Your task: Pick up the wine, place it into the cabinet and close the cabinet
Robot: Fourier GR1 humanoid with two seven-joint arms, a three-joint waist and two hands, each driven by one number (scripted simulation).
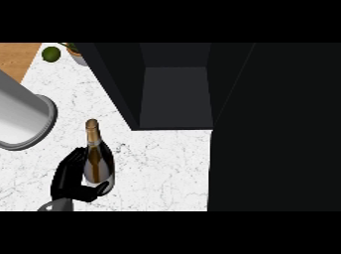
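Head view showed the dark glass wine bottle with gold-foiled neck [96, 162] over the white marble surface [166, 166], left of the dark open cabinet [177, 94]. The black left hand [67, 174] grasped its body. A good carry would likely swing it right, neck clear of the cabinet's left wall.

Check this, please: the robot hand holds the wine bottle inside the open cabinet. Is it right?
No. The robot hand holds the wine bottle outside the open cabinet, over the marble counter. The head view shows this.
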